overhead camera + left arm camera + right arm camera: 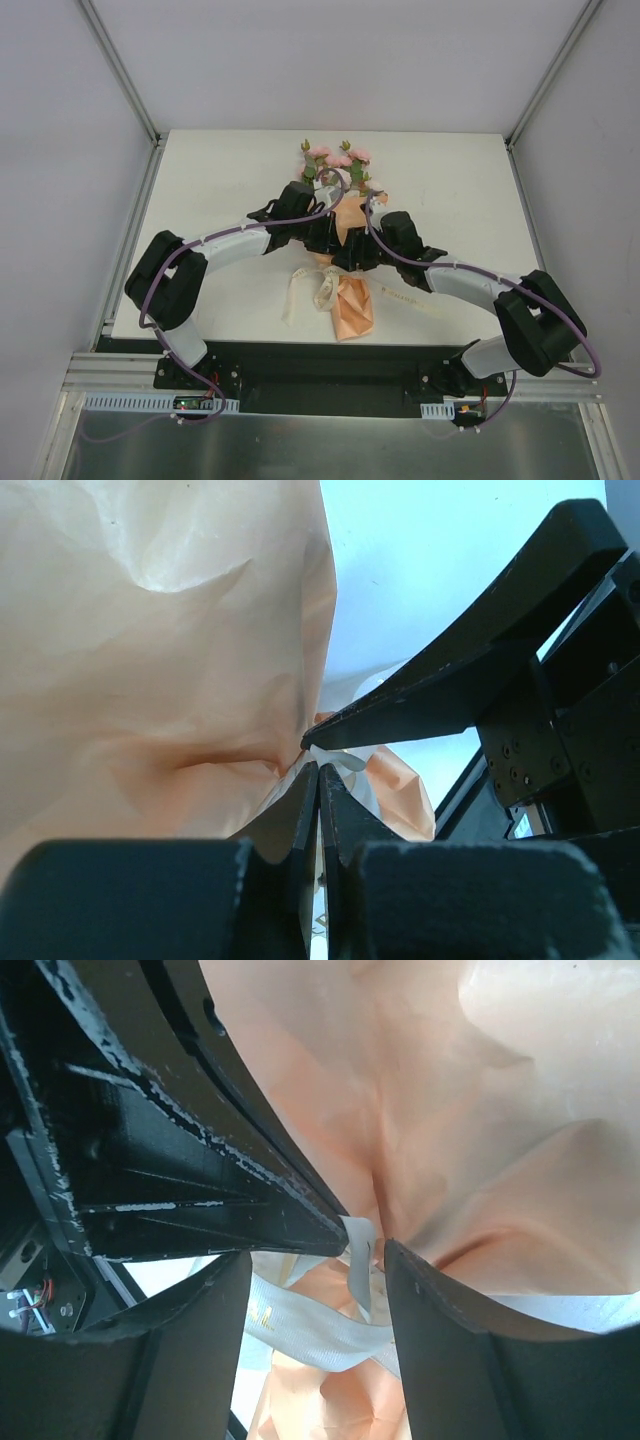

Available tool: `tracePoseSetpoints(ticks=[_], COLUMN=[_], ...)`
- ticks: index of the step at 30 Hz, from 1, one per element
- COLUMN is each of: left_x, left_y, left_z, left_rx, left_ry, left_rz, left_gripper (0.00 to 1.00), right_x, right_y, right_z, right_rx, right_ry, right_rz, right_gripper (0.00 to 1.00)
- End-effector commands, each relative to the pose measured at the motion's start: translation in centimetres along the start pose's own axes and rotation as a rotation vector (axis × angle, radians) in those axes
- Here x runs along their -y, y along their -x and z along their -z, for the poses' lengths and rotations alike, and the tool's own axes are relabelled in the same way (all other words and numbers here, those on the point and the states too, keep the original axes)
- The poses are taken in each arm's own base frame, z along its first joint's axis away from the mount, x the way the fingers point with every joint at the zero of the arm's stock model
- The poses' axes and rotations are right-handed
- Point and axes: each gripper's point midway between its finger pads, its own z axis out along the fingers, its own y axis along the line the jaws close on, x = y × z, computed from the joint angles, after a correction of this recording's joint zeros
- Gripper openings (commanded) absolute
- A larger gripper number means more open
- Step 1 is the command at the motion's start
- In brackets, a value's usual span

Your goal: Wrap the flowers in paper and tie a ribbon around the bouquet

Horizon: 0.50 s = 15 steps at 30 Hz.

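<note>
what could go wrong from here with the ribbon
The right tool stands open around the ribbon. Only the shut left tool seems to pinch it, so the strip may slip free and the tie loosen. Both tools crowd tip to tip against the paper, so either might snag or tear it.

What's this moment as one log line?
left fingers: shut on ribbon | right fingers: open around ribbon | bouquet: wrapped, on table
</note>
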Motion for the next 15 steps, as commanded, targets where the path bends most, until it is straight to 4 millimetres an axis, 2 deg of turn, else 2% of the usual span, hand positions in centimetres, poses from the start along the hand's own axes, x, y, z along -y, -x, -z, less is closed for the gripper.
tracePoseSetpoints(ticks=[1, 9, 10, 12, 13, 15], left_x=[2.1, 2.1, 2.1, 1.9, 2.0, 0.9], left_y=[1.2, 1.3, 1.4, 1.4, 1.8, 1.4], left_z=[0.9, 0.6, 0.7, 1.0, 1.6, 2.6], left_rx=[0.037, 0.034, 0.039, 0.047, 0.074, 0.097], left_ry=[-0.075, -0.075, -0.072, -0.057, -0.046, -0.008], left_rz=[-0.022, 0.006, 0.006, 0.015, 0.004, -0.001], left_gripper=[0.0, 0.0, 0.0, 0.11, 0.23, 0.34], right_x=[0.1, 0.5, 0.3, 0.7, 0.7, 0.9], right_y=[1.5, 1.3, 1.4, 1.2, 1.2, 1.1], right_z=[-0.3, -0.5, -0.6, -0.6, -0.7, -0.7], right_rx=[0.058, 0.03, 0.034, 0.031, 0.03, 0.028], right_ry=[-0.04, -0.14, -0.143, -0.167, -0.167, -0.179], right_rz=[0.014, 0.006, -0.003, -0.018, -0.021, -0.029], right_gripper=[0.56, 0.36, 0.28, 0.19, 0.1, 0.02])
